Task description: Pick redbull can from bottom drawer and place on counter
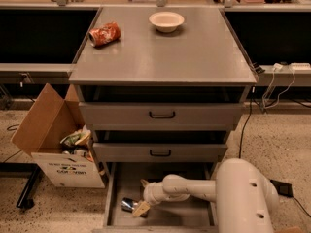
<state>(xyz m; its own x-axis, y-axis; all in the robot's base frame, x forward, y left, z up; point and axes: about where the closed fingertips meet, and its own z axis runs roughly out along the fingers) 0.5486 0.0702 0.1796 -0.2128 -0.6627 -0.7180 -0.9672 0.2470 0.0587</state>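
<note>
1. No brand name can be read anywhere. The open brown cardboard box (46, 130), on the floor to the left of the grey metal drawer cabinet, has dark print on its white front panel, but the print is too small to make out. The crushed red-orange soda can (104, 34) carries pale markings that cannot be read.
2. The small slim silver-and-blue redbull can (128, 204) lies on its side at the left of the bottom drawer (187, 218), the wide grey tray pulled out at the cabinet's foot. No label shows on it.
3. The gripper (142, 196) is down inside that tray on the end of the white arm (194, 188), which reaches in from the cabinet's right side. Its two tan fingers are spread wide, one tip toward the cabinet's back and the other (141, 209) toward its front, right beside the redbull can. It holds nothing. Whether the front tip touches the can cannot be told.
4. On the counter (194, 57), the cabinet's flat grey top, the soda can lies at the back left and a round cream bowl (166, 21) stands at the back centre.
5. Two grey drawer fronts with black handles (162, 114) sit partly pulled out above the tray.
</note>
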